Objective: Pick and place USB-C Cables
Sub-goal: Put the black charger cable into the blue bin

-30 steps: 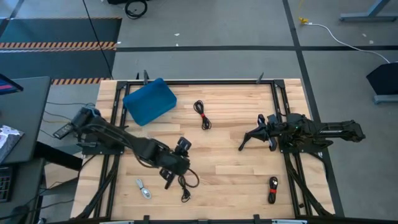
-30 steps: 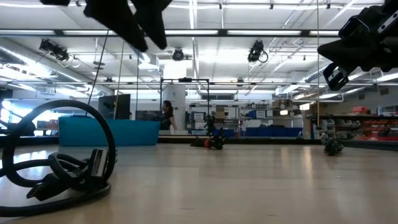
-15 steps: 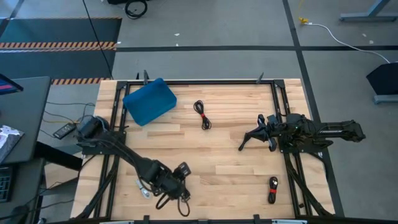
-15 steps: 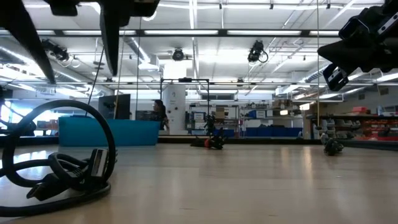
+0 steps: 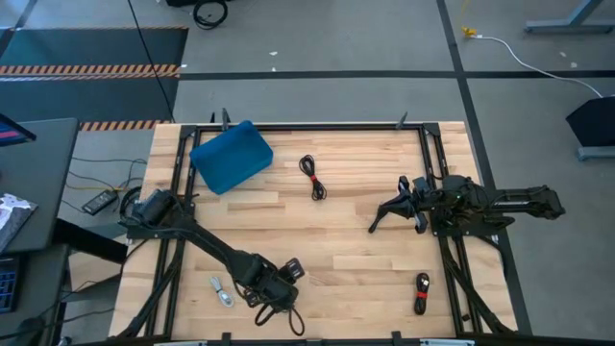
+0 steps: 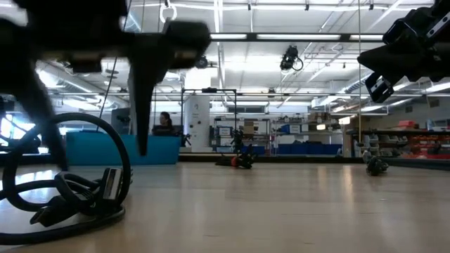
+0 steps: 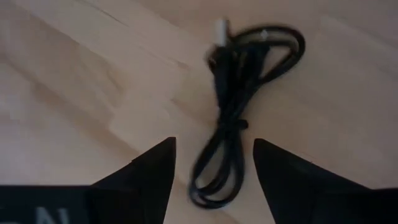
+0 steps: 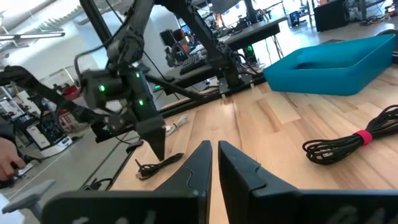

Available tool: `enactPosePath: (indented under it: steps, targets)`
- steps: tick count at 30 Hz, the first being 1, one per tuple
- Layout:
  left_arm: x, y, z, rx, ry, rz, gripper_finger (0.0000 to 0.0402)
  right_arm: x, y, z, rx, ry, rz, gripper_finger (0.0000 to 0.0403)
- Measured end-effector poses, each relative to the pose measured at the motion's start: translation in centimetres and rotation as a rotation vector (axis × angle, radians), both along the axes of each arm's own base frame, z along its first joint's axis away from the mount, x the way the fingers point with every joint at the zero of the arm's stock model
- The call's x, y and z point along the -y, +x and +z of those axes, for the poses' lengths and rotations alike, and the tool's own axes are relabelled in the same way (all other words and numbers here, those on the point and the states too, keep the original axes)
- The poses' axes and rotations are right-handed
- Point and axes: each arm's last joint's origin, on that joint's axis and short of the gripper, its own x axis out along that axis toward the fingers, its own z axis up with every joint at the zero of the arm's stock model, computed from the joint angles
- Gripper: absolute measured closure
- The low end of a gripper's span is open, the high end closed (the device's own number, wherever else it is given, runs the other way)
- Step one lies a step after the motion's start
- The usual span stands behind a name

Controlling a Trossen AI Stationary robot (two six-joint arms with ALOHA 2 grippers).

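Note:
A coiled black USB-C cable (image 7: 244, 106) lies flat on the wood near the table's near edge (image 5: 288, 317), and it shows close up in the low view (image 6: 67, 186). My left gripper (image 7: 214, 171) is open right above it. One finger stands on each side of the cable's long loop, and neither touches it (image 6: 91, 133). My right gripper (image 8: 214, 165) is shut and hovers over the table's right half (image 5: 380, 219). Three more coiled cables rest on the table: black with a red tie (image 5: 312, 178), black and red (image 5: 421, 291), and whitish-grey (image 5: 222, 291).
A blue tray (image 5: 231, 156) sits at the far left of the table. The black frame rails (image 5: 437, 173) run along the table's sides. Bare wood lies open in the middle between the arms. A person stands far off in the room (image 6: 163, 123).
My left gripper has moved toward the table's near edge and come down over the black cable. It has turned so that its open fingers now straddle the coil. The cable has not moved.

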Motion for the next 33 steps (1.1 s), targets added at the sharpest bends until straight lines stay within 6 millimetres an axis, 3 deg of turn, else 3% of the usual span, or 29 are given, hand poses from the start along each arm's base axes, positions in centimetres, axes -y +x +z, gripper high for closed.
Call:
enactPosePath:
  steps: [4, 10, 14, 20, 24, 28, 33]
  targets:
    - [0.2, 0.2, -1.5, -0.035, 0.015, -0.003, 0.0187, 0.0, 0.0, 0.0, 0.005, -0.002, -0.003, 0.0368]
    - [-0.3, 0.5, -1.9, -0.051, 0.001, 0.055, 0.0213, 0.0, 0.0, 0.1, 0.017, -0.022, -0.008, 0.0368]
    - [-1.0, 0.8, -1.9, -0.078, -0.043, 0.171, 0.026, 0.0, 0.0, 0.1, 0.018, -0.029, -0.008, 0.0368]
    - [-1.6, 1.0, -1.9, -0.104, -0.081, 0.253, 0.0367, 0.0, 0.0, 0.1, 0.018, -0.033, -0.008, 0.0368]
    - [-2.0, 1.0, -1.7, -0.103, -0.068, 0.314, 0.0379, 0.0, 0.0, 0.1, 0.018, -0.033, -0.008, 0.0369]
    - [-2.6, 1.1, -0.7, -0.085, -0.027, 0.415, 0.0375, 0.0, 0.0, 0.1, 0.018, -0.033, -0.008, 0.0369]
    - [-3.7, 1.6, 2.9, -0.056, 0.053, 0.568, 0.038, 0.0, 0.0, 0.2, 0.025, -0.033, -0.008, 0.0369]
